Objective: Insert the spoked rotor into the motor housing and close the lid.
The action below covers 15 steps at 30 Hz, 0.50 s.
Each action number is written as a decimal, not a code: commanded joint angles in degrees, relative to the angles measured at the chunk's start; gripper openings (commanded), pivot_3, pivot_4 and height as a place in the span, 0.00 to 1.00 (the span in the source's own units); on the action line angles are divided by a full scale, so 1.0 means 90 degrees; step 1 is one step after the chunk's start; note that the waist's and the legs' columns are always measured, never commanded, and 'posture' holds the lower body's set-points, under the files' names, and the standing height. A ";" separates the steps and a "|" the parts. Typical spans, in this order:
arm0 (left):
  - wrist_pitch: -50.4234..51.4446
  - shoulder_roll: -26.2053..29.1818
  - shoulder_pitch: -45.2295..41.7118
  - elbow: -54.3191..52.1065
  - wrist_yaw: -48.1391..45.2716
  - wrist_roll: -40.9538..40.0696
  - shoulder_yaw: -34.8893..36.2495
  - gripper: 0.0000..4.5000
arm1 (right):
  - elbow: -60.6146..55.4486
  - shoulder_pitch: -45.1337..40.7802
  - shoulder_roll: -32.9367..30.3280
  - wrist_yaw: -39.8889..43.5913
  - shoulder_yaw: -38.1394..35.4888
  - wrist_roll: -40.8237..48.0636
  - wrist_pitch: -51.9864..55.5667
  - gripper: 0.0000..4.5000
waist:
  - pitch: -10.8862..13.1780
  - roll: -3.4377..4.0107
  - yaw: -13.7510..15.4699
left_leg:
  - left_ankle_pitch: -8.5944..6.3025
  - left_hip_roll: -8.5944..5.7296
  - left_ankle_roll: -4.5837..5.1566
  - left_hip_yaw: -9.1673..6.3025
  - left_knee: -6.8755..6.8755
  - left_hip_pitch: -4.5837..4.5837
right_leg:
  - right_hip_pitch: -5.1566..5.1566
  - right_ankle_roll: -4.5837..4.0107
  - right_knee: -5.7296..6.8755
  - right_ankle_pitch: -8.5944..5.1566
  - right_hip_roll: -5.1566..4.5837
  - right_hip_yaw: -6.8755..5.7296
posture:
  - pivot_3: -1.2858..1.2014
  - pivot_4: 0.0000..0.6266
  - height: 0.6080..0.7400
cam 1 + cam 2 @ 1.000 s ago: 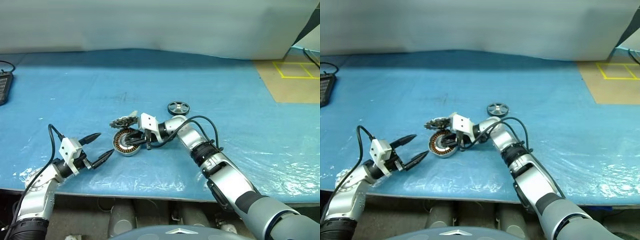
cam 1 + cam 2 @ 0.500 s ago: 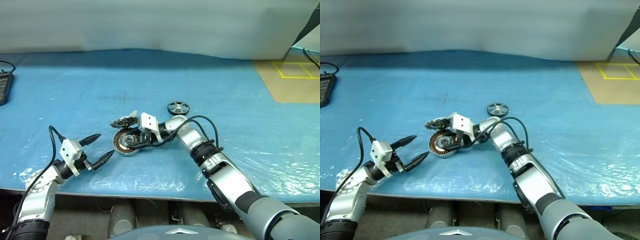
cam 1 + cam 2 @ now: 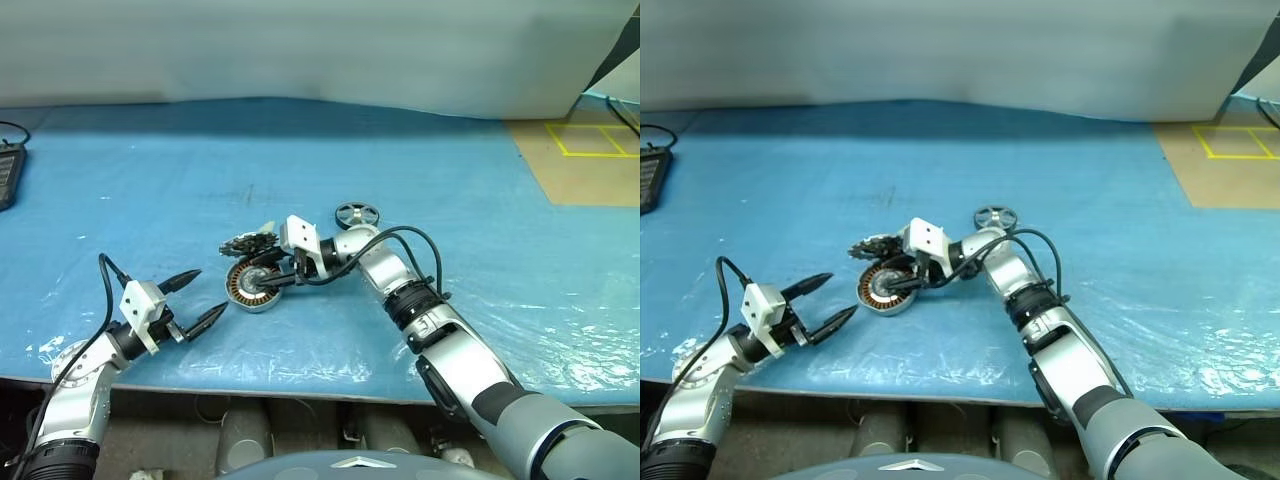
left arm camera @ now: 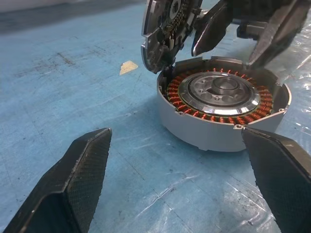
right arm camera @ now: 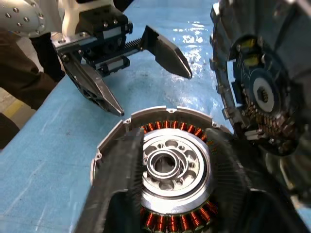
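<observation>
Hovering near the worktop's front edge toward its left end, the left gripper (image 3: 195,297) has its fingers spread wide, grasping nothing and aimed at the motor housing (image 3: 252,285). The housing sits just beside it, about midway along the worktop (image 3: 150,180) and closer to the front edge. The left wrist view reveals its copper windings and silver hub; the head views give little more than an orange ring. The lid (image 4: 165,26) stands up on its hinge at the far rim, toothed inner face showing. The right gripper (image 3: 268,284) hangs over the open housing, fingers parted to either side of the hub; whether they touch it I cannot tell. Farther right, toward the back, the spoked rotor (image 3: 356,214) lies flat, apart from everything.
</observation>
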 commanded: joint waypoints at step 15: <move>-0.0078 0.0009 -0.0029 -0.0113 0.0040 -0.0035 0.0029 1.00 | -0.0218 0.0068 -0.0024 0.0138 0.0240 -0.0179 -0.0136 0.00 | 0.0000 0.0000 0.0000 | 0.0000 0.0000 0.0000 0.0001 0.0000 0.0000 | -0.0001 0.0000 0.0001 0.0000 0.0000 0.0000 | 0.52 0.24 1.00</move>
